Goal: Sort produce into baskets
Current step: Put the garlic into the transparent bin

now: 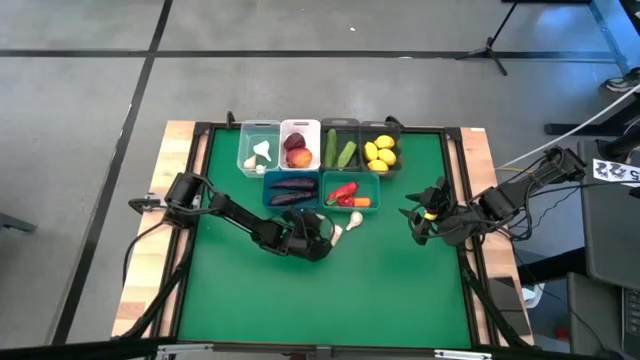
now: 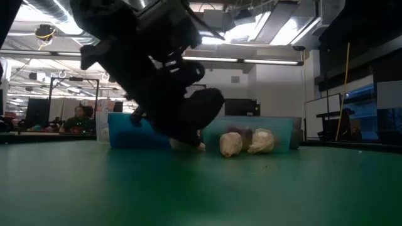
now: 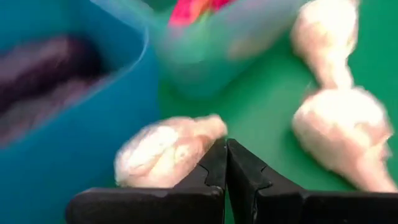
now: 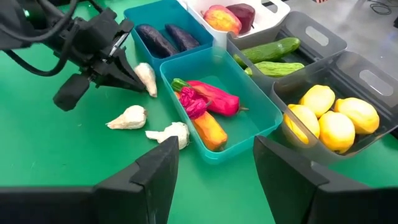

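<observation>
Three white garlic bulbs lie loose on the green mat in front of the blue basket [image 1: 292, 190] and the teal basket [image 1: 350, 192]. One garlic [image 3: 165, 152] lies close to the blue basket's wall. My left gripper [image 3: 226, 149] is shut, its tips low on the mat beside this garlic's narrow end. The other two garlic bulbs [image 4: 129, 117] [image 4: 171, 132] lie nearer the teal basket. My right gripper [image 4: 214, 155] hangs open above the table's right side, holding nothing. My left gripper has its shut fingertips [image 4: 148, 91] against the garlic's narrow end [image 3: 208, 127], with the outer side of one finger on it and nothing between the fingers. The fingers slant down from the table's left. The garlic lies on the mat.
Behind stand the clear basket with garlic [image 1: 260, 150], the white one with peaches [image 1: 298, 148], and two dark ones with cucumbers [image 1: 340, 150] and lemons [image 1: 381, 152]. Eggplants fill the blue basket; peppers and a carrot fill the teal one. Bare mat lies toward the near edge.
</observation>
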Controlling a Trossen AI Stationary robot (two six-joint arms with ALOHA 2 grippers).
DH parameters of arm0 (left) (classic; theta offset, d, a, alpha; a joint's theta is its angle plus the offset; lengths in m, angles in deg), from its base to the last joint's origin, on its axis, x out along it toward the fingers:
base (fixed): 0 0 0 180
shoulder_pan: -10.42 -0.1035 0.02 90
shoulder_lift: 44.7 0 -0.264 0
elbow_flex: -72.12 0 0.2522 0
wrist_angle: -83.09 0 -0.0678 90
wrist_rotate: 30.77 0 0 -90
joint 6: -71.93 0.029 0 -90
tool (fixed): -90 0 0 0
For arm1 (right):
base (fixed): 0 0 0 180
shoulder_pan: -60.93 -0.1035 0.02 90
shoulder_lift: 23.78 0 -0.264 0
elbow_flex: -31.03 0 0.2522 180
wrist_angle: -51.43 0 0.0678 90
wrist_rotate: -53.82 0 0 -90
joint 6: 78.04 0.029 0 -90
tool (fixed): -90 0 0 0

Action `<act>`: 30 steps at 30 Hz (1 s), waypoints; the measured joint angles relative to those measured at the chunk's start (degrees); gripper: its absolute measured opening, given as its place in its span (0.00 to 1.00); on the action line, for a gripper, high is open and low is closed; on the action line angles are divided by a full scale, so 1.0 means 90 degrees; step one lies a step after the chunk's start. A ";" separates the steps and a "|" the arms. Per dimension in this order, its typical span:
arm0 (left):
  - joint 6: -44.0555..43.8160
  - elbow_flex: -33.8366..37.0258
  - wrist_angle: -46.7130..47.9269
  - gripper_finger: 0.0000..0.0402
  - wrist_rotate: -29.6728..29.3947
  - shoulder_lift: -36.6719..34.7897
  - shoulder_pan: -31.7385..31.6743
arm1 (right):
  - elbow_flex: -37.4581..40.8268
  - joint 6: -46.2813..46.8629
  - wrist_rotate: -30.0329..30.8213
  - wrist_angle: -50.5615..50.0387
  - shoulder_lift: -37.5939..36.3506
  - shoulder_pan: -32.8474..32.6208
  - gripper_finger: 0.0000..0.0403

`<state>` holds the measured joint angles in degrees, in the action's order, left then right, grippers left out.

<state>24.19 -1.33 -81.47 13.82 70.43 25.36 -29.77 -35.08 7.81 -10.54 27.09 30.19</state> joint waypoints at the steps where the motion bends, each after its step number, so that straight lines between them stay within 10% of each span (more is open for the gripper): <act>1: -0.0217 0.0000 0.0143 0.00 0.0056 0.0000 0.0034 | 0.0000 -0.0002 0.0000 -0.0002 0.0000 0.0002 0.52; 14: -0.1502 0.0000 0.0594 0.00 0.1241 -0.0454 0.1329 | 0.0000 -0.0005 -0.0002 -0.0192 0.0000 0.0002 0.52; 24: -0.0724 -0.0007 0.1027 0.00 -0.0396 -0.0826 0.1039 | 0.0000 0.0008 -0.0002 -0.0182 0.0002 0.0002 0.52; 30: -0.1899 -0.0005 0.2797 0.00 -0.0775 -0.0825 0.0847 | 0.0001 0.0015 -0.0066 -0.0180 0.0002 0.0001 0.52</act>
<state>7.10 -1.37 -56.29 6.84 63.01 32.98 -29.76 -34.95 7.22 -12.15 27.11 30.20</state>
